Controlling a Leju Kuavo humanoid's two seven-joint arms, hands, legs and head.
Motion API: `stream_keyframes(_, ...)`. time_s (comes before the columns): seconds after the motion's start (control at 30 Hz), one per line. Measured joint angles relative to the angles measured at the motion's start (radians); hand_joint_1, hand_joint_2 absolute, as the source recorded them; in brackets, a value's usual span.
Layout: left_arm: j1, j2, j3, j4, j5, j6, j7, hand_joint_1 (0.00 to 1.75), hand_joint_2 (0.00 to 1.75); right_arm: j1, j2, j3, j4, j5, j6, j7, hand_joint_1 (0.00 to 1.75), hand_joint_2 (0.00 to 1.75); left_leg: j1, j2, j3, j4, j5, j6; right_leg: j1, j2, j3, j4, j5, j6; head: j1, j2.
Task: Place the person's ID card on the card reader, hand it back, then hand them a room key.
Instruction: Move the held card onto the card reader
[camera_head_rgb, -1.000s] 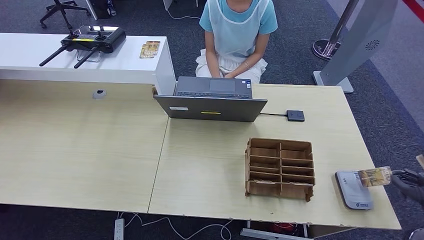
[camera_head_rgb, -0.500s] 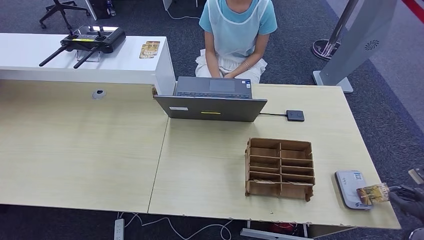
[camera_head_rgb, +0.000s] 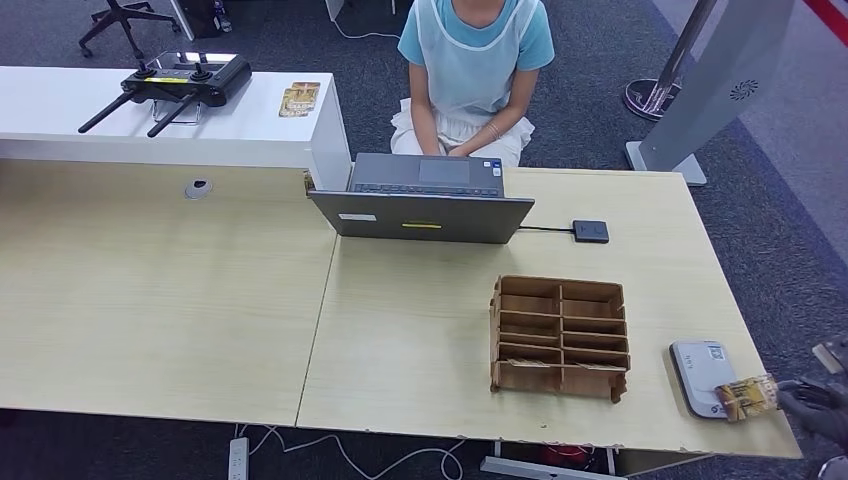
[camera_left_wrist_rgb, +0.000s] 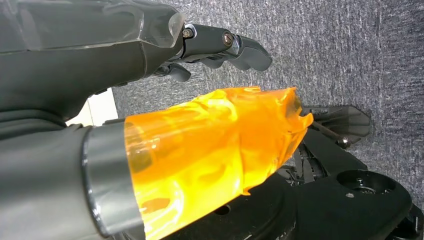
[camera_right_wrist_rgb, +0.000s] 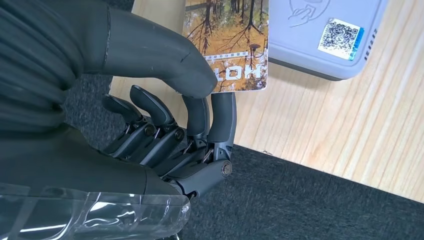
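Observation:
My right hand (camera_head_rgb: 815, 400) is off the table's front right corner and pinches a card (camera_head_rgb: 745, 396) printed with an autumn forest. In the right wrist view the thumb (camera_right_wrist_rgb: 150, 55) presses on the card (camera_right_wrist_rgb: 230, 40) with fingers beneath it. The card's far end overlaps the near end of the grey card reader (camera_head_rgb: 703, 372), whose QR sticker is visible on the reader (camera_right_wrist_rgb: 325, 30). I cannot tell whether the card touches it. My left hand (camera_left_wrist_rgb: 220, 45) hangs over grey carpet and holds nothing, its fingers loosely apart. The person (camera_head_rgb: 475, 70) sits behind the laptop.
A brown cardboard organiser (camera_head_rgb: 560, 335) with several slots stands left of the reader. An open laptop (camera_head_rgb: 425, 205) and a small black box (camera_head_rgb: 590, 231) lie further back. A white counter (camera_head_rgb: 250, 130) at the back left carries a controller (camera_head_rgb: 180, 80) and cards (camera_head_rgb: 300, 97).
My right hand has pulled the card toward the table's front edge, from over the far right corner of the reader to its near end.

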Motion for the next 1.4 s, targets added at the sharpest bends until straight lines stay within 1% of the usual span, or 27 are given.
stream_keyframes(0.63, -0.001, -0.001, 0.0, 0.0, 0.0, 0.002, 0.001, 0.0, 0.0, -0.008, 0.017, 0.007, 0.004, 0.006, -0.015, -0.007, 1.75, 1.75, 0.0, 0.0, 0.0, 0.0, 0.0, 0.0, 0.0, 0.0, 0.0, 0.0, 0.0, 0.0, 0.0, 0.0)
stream_keyframes(0.93, -0.003, -0.002, 0.0, 0.005, 0.003, 0.003, 0.001, 0.0, 0.0, -0.038, 0.063, 0.027, -0.001, 0.025, -0.065, -0.018, 1.75, 1.75, 0.0, 0.0, 0.0, 0.0, 0.0, 0.0, 0.0, 0.0, 0.0, 0.0, 0.0, 0.0, 0.0, 0.0)
stream_keyframes(1.17, -0.003, -0.002, 0.0, 0.008, 0.004, 0.003, 0.001, 0.0, 0.0, -0.057, 0.09, 0.036, -0.002, 0.033, -0.085, -0.027, 1.75, 1.75, 0.0, 0.0, 0.0, 0.0, 0.0, 0.0, 0.0, 0.0, 0.0, 0.0, 0.0, 0.0, 0.0, 0.0)
stream_keyframes(1.27, -0.003, -0.002, 0.0, 0.008, 0.011, 0.007, 0.001, 0.0, 0.0, -0.068, 0.104, 0.039, -0.019, 0.049, -0.123, -0.04, 1.75, 1.75, 0.0, 0.0, -0.001, 0.0, 0.0, 0.0, 0.0, 0.0, 0.001, 0.0, 0.0, 0.0, 0.0, 0.0)
stream_keyframes(1.4, -0.004, -0.006, 0.002, 0.008, 0.021, 0.012, 0.0, 0.0, 0.0, -0.095, 0.131, 0.053, -0.08, 0.09, -0.186, -0.058, 1.75, 1.75, 0.0, 0.001, 0.0, 0.0, 0.0, 0.0, 0.0, 0.0, 0.001, 0.0, 0.0, 0.0, 0.0, 0.0)
